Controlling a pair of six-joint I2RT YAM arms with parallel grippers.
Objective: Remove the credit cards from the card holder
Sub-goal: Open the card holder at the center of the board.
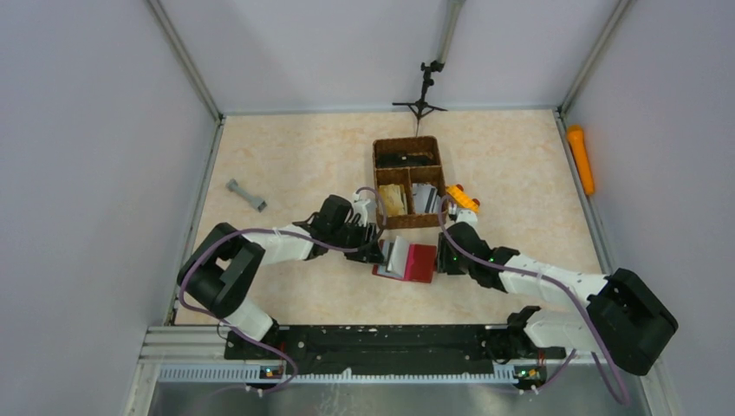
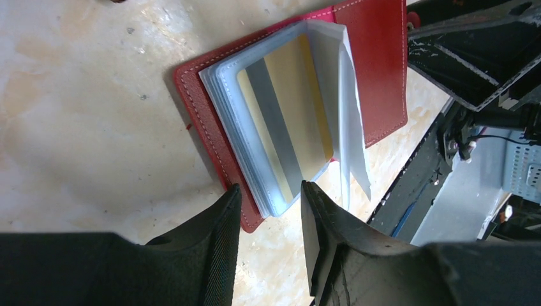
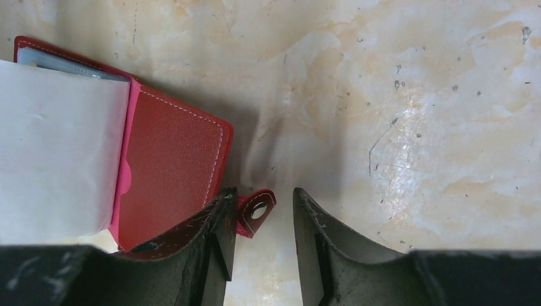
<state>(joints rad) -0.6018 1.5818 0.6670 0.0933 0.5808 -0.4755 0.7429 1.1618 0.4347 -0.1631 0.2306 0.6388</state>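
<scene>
Left gripper [image 2: 271,210] and right gripper [image 3: 261,217] both spread; card holder [image 2: 383,70] lies unfolded on bench [image 3: 415,95].
Left straddles the plastic sleeves' [image 2: 351,115] corner, credit cards [image 2: 287,115] inside them; snap tab [image 3: 257,210] sits between right's jaws.

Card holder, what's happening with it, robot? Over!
Left tool open, straddling a corner of the card holder. Right tool open, snap tab between its fingers. Holder lies open, gold credit card in clear sleeve. Nothing in the way.
</scene>
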